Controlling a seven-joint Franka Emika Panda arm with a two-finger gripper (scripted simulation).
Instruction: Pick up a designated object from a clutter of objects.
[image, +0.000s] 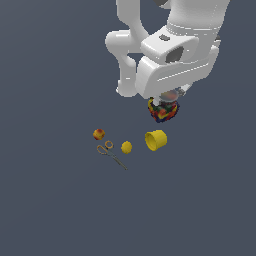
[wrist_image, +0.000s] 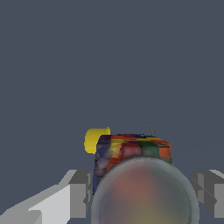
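Note:
The designated object (image: 163, 111), a small clear jar of red, blue, yellow and dark pieces, sits directly under the white hand in the exterior view. In the wrist view its greyish round top (wrist_image: 144, 192) fills the space between the two grey fingers (wrist_image: 81, 192), which press against both of its sides. My gripper (image: 168, 98) is shut on this jar, and the hand hides most of the fingers in the exterior view. Whether the jar is off the surface cannot be told. The rest of the clutter of objects lies in front of it.
A yellow cup (image: 156, 140) lies on its side just in front of the jar and shows behind it in the wrist view (wrist_image: 96, 140). A yellow lemon (image: 126, 147), a red-yellow ball (image: 99, 134) and thin scissors (image: 111, 153) lie toward the exterior view's left.

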